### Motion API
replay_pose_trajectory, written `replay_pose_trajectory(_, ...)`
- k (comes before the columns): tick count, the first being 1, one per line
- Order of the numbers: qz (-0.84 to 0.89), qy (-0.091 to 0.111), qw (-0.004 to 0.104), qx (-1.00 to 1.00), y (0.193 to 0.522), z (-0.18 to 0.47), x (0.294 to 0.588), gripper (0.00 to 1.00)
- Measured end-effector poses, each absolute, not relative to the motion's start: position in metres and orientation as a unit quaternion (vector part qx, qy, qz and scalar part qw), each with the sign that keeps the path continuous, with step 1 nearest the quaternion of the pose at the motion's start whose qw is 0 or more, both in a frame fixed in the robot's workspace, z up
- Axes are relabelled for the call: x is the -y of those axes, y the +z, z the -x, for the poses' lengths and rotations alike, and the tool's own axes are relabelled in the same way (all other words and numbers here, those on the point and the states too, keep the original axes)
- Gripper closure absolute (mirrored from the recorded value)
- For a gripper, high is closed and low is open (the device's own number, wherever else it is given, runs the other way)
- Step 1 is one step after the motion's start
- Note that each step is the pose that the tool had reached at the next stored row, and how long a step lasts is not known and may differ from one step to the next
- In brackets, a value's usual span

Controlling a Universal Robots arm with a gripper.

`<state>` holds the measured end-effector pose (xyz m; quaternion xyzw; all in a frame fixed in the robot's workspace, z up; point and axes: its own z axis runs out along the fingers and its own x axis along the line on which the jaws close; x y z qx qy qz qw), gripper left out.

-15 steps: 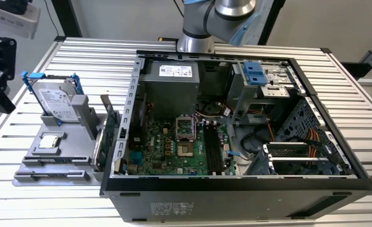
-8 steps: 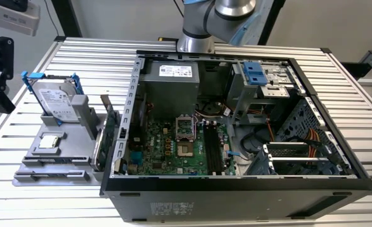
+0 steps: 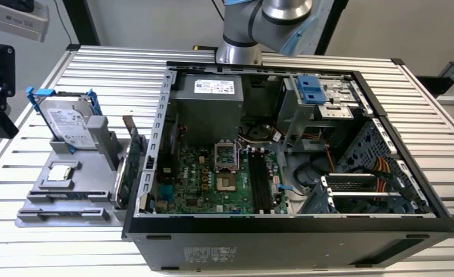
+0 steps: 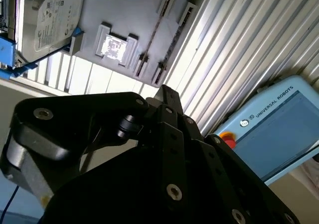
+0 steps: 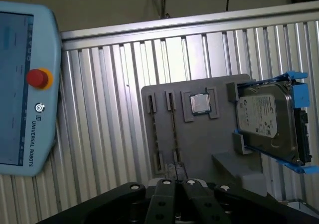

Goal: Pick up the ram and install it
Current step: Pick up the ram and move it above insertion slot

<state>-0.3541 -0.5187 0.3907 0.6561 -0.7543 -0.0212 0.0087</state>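
The slatted metal worktop carries an open desktop computer case lying on its side. Its green motherboard faces up, with long dark memory slots just beside the processor socket. The arm rises from behind the case.

In the first wrist view a pale blue teach pendant with a red button lies on the slats, well apart from a grey parts holder. In the exterior view that holder sits just beside the case, at the exterior view's left.

On the holder, a hard drive in a blue carrier leans at one end. A green expansion card stands on edge on the side nearest the case. A small square processor rests in its own pocket.

The gripper hangs well above the holder and touches nothing. Its jaws are drawn narrow, close together, with nothing between them.

The ram stands on edge in a long slot of the holder just beside the processor, not yet picked up. A second thin strip sits in the parallel slot beside it, on the pendant's side. In the first wrist view the jaws line up with one end of the ram's slot.
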Motion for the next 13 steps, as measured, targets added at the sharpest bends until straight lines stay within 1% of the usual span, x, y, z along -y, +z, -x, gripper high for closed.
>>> replay_pose_trajectory(13,-0.665,-0.021,0.009,0.747,0.3906,0.354,0.5187,1.0)
